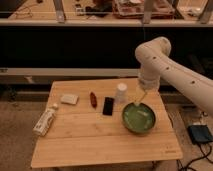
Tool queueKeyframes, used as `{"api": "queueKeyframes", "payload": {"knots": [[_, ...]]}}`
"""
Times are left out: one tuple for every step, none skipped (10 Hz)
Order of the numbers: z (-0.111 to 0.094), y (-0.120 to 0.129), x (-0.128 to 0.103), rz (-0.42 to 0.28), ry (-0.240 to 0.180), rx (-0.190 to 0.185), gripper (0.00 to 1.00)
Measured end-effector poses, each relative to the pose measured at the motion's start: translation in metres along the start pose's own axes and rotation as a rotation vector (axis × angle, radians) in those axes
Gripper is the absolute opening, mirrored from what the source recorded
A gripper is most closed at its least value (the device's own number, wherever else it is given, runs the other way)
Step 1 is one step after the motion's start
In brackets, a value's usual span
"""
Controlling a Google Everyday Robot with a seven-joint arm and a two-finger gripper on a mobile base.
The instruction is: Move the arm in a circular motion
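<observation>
In the camera view, the big white arm (172, 70) is reaching in from the right side. It is going up to a round bend above the far right corner of the counter (100, 142). From the bend it is pointing almost straight down. Small dark dots are showing along its thick round parts.

The tool (141, 97) is sitting at the end of the arm. It is white and bulky. It is hanging over the far rim of a green bowl (138, 117), near the right edge of the counter. It is leaning a little toward the bowl. I cannot tell if the tool is open or closed. It is holding a thin, pale yellow thing.

The green bowl is resting on the right half of the counter. A small white bottle (120, 93) is standing upright just beside the bowl, on its far left side. The tool is hanging near the bottle, to its right.

A flat black thing (108, 106) is lying to the left of the bottle. A small dark red thing (93, 98) is lying just beside it, farther left. A white block (69, 99) is lying near the far left corner. A long white pack (44, 122) is lying at the left edge, partly sticking out over it.

A dark box (200, 134) is sitting on the floor to the right of the counter.
</observation>
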Motion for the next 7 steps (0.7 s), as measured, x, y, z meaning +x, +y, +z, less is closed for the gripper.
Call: {"api": "queueKeyframes", "payload": {"knots": [[-0.005,-0.022,-0.018,0.003,-0.021,0.005,0.8],[-0.012,-0.065,-0.039,0.0,-0.029,0.033,0.8],[-0.016,-0.093,-0.043,-0.018,-0.021,0.05,0.8],[-0.025,-0.128,-0.037,-0.056,0.007,0.068,0.8],[-0.035,-0.157,-0.024,-0.098,0.043,0.084,0.8],[-0.051,-0.196,0.001,-0.162,0.103,0.107,0.8],[-0.066,-0.224,0.024,-0.207,0.153,0.125,0.8]]}}
